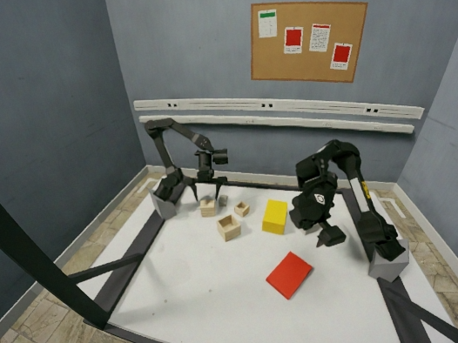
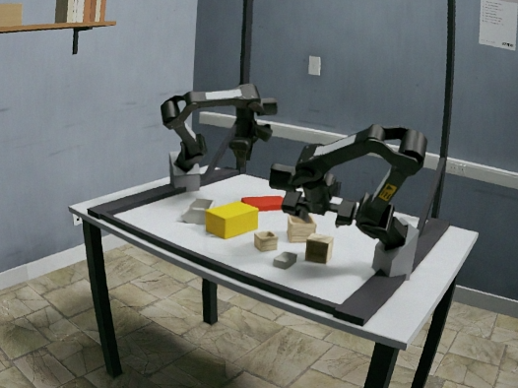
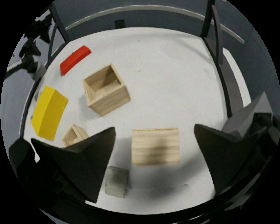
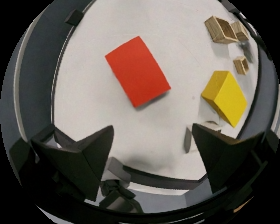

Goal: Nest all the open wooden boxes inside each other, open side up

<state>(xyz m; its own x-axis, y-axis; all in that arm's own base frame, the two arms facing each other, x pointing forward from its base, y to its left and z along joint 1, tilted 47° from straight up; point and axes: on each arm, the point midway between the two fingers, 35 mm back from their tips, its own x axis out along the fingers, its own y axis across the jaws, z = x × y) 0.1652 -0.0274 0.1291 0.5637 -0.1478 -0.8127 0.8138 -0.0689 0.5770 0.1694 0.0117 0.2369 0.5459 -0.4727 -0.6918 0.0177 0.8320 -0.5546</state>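
Note:
The largest wooden box (image 1: 232, 233) (image 2: 300, 236) (image 3: 110, 102) stands open side up. A middle-sized box (image 1: 208, 210) (image 2: 319, 249) (image 3: 155, 147) lies on its side, its opening facing the exterior camera. The smallest box (image 1: 240, 211) (image 2: 265, 244) (image 4: 241, 65) stands open side up beside them. My left gripper (image 1: 206, 199) (image 3: 156, 130) is open and empty, pointing down above the middle-sized box, which lies between and below its fingers in the left wrist view. My right gripper (image 4: 154, 129) is open and empty above the table's other side.
A yellow block (image 1: 275, 217) (image 2: 231, 221) (image 4: 225, 97) stands between the boxes and the right arm. A red slab (image 1: 289, 275) (image 4: 137, 72) lies farther off. A small grey block (image 1: 223, 200) (image 2: 285, 260) (image 3: 116, 181) lies close to the middle-sized box. A pale grey object (image 2: 198, 211) lies beyond the yellow block.

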